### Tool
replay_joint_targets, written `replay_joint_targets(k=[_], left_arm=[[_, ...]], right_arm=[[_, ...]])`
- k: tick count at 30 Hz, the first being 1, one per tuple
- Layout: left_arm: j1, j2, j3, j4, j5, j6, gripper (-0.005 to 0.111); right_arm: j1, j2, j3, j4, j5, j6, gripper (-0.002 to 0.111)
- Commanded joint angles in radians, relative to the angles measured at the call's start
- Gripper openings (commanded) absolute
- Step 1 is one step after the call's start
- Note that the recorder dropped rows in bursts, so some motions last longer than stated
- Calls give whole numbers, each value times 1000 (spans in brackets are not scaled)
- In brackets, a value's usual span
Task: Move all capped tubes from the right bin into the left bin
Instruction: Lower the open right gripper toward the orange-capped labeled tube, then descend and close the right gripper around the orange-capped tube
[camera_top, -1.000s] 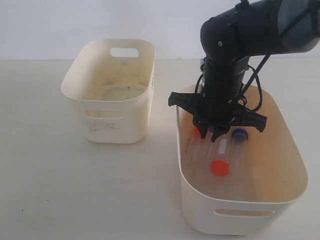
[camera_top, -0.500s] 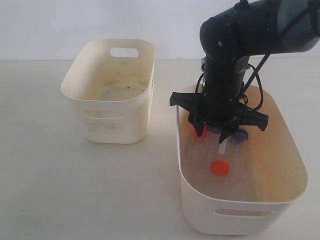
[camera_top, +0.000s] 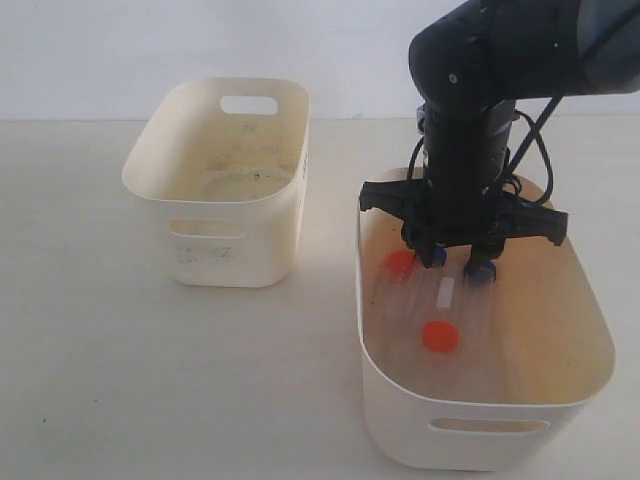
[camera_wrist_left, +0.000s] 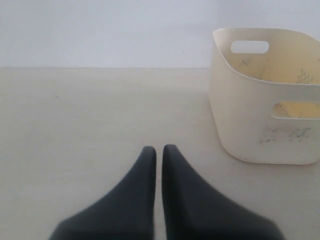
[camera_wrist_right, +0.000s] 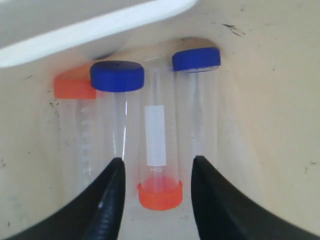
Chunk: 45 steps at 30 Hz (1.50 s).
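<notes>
Four capped tubes lie side by side on the floor of the right bin (camera_top: 480, 405). In the right wrist view the labelled tube (camera_wrist_right: 155, 135) has its orange cap (camera_wrist_right: 160, 194) towards the camera. A blue-capped tube (camera_wrist_right: 117, 76) and an orange-capped tube (camera_wrist_right: 74, 86) lie on one side of it, and a second blue-capped tube (camera_wrist_right: 196, 59) on the other. My right gripper (camera_wrist_right: 157, 162) is open inside this bin, its fingers straddling the labelled tube without touching it. The left bin (camera_top: 215, 190) holds no tubes. My left gripper (camera_wrist_left: 159, 150) is shut and empty over the table, short of the left bin (camera_wrist_left: 250, 125).
The right arm's black body (camera_top: 470, 130) rises from the right bin and hides its back wall. The right bin's rim (camera_wrist_right: 100, 25) runs just behind the tube caps. Bare cream table (camera_top: 150, 380) lies in front of and between the bins.
My right gripper has shifted to the right inside the right bin and now sits centred over the labelled tube. The tubes have not moved.
</notes>
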Motion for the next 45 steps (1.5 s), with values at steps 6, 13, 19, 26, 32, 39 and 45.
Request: replay_joint_targets(k=[6,13,19,26,32,39,45], left_arm=[[-2,-4,3,-9,4,-2,4],[-2,-4,3,-9,4,-2,4],[-2,-4,3,-9,4,-2,4],[-2,-4,3,-9,4,-2,4],[-2,-4,3,-9,4,-2,4],[-2,-4,3,-9,4,-2,4],[-2,-4,3,-9,4,-2,4]], right_arm=[[-1,-6,5,-6,-8,-14,40],[-1,-3,5,-36,13,-7,40],[-1,7,5,-36,-10,-7,40],[-1,34,5,-36,-12,-7,40],[-1,56,5,-38,-20,-7,40],[-1,85,5,-30,-42,-8,40],[-1,94,5,-39,-8,-18,40]])
